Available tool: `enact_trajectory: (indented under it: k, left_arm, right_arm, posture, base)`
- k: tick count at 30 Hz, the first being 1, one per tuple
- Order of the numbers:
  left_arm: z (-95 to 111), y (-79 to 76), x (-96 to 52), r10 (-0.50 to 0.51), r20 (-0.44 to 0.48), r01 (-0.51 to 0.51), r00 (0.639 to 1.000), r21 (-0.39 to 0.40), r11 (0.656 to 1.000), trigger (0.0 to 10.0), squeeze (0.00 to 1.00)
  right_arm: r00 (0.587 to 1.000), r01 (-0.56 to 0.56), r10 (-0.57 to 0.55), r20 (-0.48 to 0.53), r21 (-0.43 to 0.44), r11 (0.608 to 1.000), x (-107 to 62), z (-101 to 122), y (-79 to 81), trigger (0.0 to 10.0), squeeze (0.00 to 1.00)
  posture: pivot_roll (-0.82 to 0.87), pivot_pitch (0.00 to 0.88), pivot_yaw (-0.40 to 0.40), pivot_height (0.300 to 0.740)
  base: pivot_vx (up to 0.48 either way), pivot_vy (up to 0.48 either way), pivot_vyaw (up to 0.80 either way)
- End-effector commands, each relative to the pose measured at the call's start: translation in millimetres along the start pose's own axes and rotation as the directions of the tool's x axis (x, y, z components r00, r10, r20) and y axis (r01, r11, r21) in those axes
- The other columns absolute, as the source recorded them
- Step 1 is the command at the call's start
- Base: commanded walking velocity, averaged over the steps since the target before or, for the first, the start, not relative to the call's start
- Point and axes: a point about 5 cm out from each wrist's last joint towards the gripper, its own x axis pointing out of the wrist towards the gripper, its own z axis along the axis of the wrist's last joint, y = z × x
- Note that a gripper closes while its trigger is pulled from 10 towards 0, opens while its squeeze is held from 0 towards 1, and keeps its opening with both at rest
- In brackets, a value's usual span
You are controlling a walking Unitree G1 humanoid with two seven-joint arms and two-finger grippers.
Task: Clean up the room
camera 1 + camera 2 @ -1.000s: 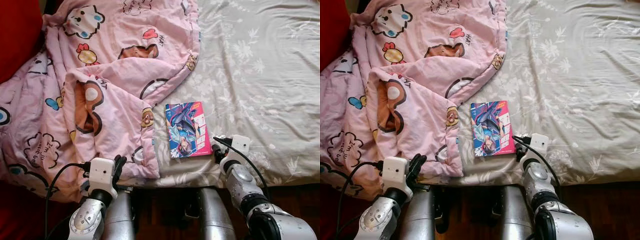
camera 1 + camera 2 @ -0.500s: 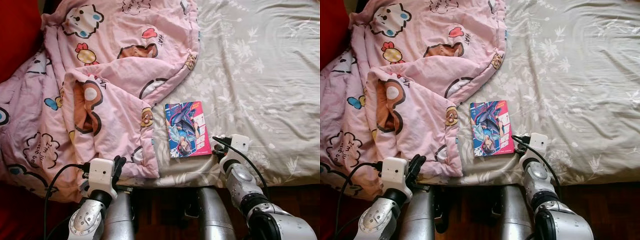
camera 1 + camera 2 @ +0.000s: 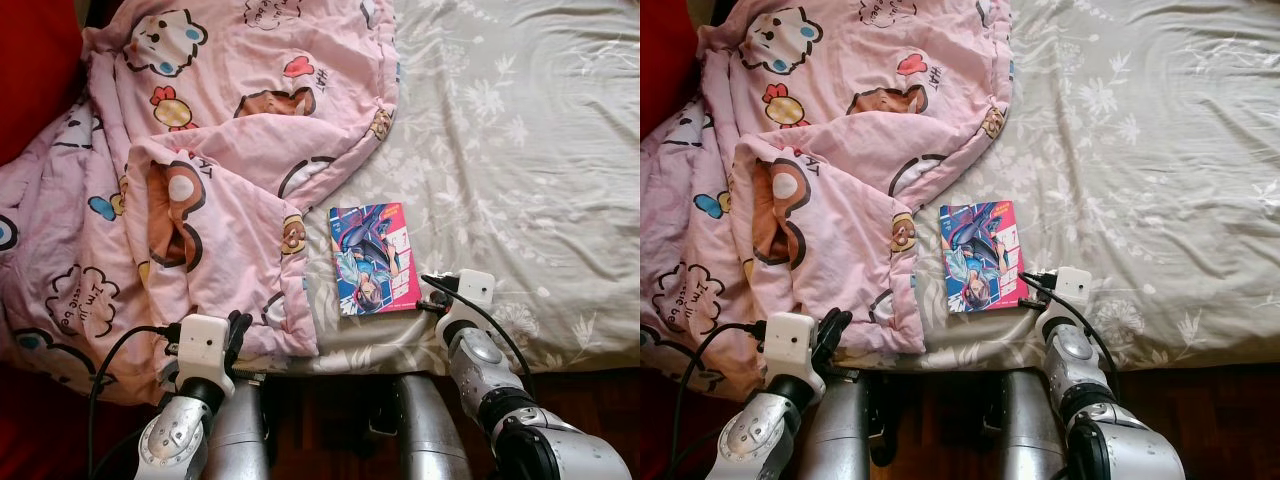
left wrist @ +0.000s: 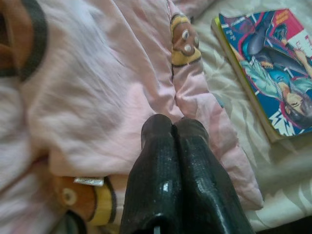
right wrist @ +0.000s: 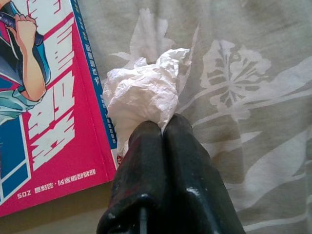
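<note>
A crumpled white tissue [image 5: 141, 92] is held just above the grey flowered bed sheet [image 3: 520, 150], right beside the red edge of a comic book [image 3: 372, 258]. My right gripper [image 5: 163, 126] is shut, with the tissue pinched at its fingertips, at the book's near right corner [image 3: 432, 300]. My left gripper [image 4: 173, 127] is shut with nothing in it, resting over the pink cartoon blanket [image 3: 200, 150] near the bed's front edge [image 3: 238, 325].
The pink blanket is bunched over the bed's left half and hangs over the front edge. A red surface [image 3: 35, 60] stands at the far left. Dark wooden floor [image 3: 600, 400] runs below the bed's edge. The sheet to the right is bare.
My right gripper is still by the book's corner. The left arm, book and blanket have stayed put.
</note>
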Motion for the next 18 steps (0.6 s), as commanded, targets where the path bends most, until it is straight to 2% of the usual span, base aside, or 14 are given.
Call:
enact_trajectory:
  k: [1, 6, 7, 8, 10, 11, 12, 18]
  left_arm:
    - [-27, 6.8, -6.3, 0.035, -0.095, -0.038, 0.995, -0.031, 0.999, 10.0, 0.00]
    - [-40, 16.3, 5.5, 0.062, -0.124, -0.070, 0.990, -0.060, 0.996, 10.0, 0.00]
    - [-45, 19.8, 9.9, 0.074, -0.139, -0.085, 0.987, -0.072, 0.994, 10.0, 0.00]
    - [-47, 21.3, 11.5, 0.081, -0.147, -0.093, 0.986, -0.079, 0.993, 10.0, 0.00]
    - [-56, 29.4, 16.3, 0.114, -0.178, -0.132, 0.977, -0.092, 0.987, 10.0, 0.00]
    - [-56, 30.2, 16.7, 0.118, -0.177, -0.137, 0.977, -0.097, 0.986, 10.0, 0.00]
    - [-57, 31.9, 20.2, 0.118, -0.171, -0.135, 0.978, -0.091, 0.987, 10.0, 0.00]
    - [-54, 34.7, 30.5, 0.114, -0.142, -0.126, 0.983, -0.078, 0.989, 10.0, 0.00]
  right_arm:
    - [0.998, 0.017, -0.017, -0.060, 0.004, 1.000, -6.5, -22, -5.9, 0.0, 0.00]
    - [1.000, 0.004, -0.004, -0.014, 0.027, 1.000, -8.6, -23, -7.4, 0.0, 0.00]
    - [1.000, -0.003, 0.003, 0.004, 0.020, 1.000, -10.0, -24, -8.2, 0.0, 0.00]
    - [1.000, -0.005, 0.005, 0.010, 0.016, 1.000, -10.6, -25, -8.4, 0.0, 0.00]
    - [1.000, -0.014, 0.013, 0.029, 0.032, 0.999, -12.9, -28, -8.9, 0.0, 0.00]
    - [0.999, -0.022, 0.021, 0.032, 0.028, 0.999, -13.4, -28, -8.4, 0.0, 0.00]
    - [0.998, -0.045, 0.046, 0.041, -0.004, 0.999, -15.5, -31, -8.0, 0.0, 0.00]
    - [0.997, -0.030, 0.029, 0.065, 0.011, 0.999, -19.9, -36, -15.4, 0.0, 0.00]
  posture:
    - [0.12, 0.409, -0.045, 0.645]
    - [0.09, 0.310, -0.050, 0.645]
    - [0.07, 0.265, -0.053, 0.645]
    - [0.07, 0.265, -0.053, 0.645]
    - [0.04, 0.214, -0.052, 0.645]
    - [0.04, 0.214, -0.052, 0.645]
    - [0.03, 0.173, -0.054, 0.645]
    - [0.02, 0.131, -0.056, 0.645]
  base:
    - [0.000, 0.000, 0.00]
    - [0.000, 0.000, 0.00]
    - [0.000, 0.000, 0.00]
    - [0.000, 0.000, 0.00]
    - [0.000, 0.000, 0.00]
    - [0.000, 0.000, 0.00]
    - [0.000, 0.000, 0.00]
    - [0.000, 0.000, 0.00]
